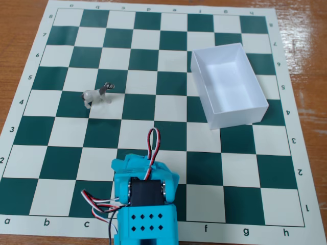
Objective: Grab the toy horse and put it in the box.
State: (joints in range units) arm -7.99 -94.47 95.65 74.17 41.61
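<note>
The toy horse (97, 95), a tiny white-and-grey figurine with a darker head, stands on the chessboard to the left of centre, its head toward the right. The white open-top box (237, 118) sits on the board's right side and looks empty. My turquoise arm is folded at the bottom centre of the fixed view. The gripper (144, 163) points toward the board, well short of the horse and to the lower left of the box. Its fingers are hidden under the arm's body, so I cannot tell how the jaws stand.
A green-and-cream chessboard mat (173, 153) covers a wooden table (20, 30). Red, white and black wires (152, 143) loop up from the arm.
</note>
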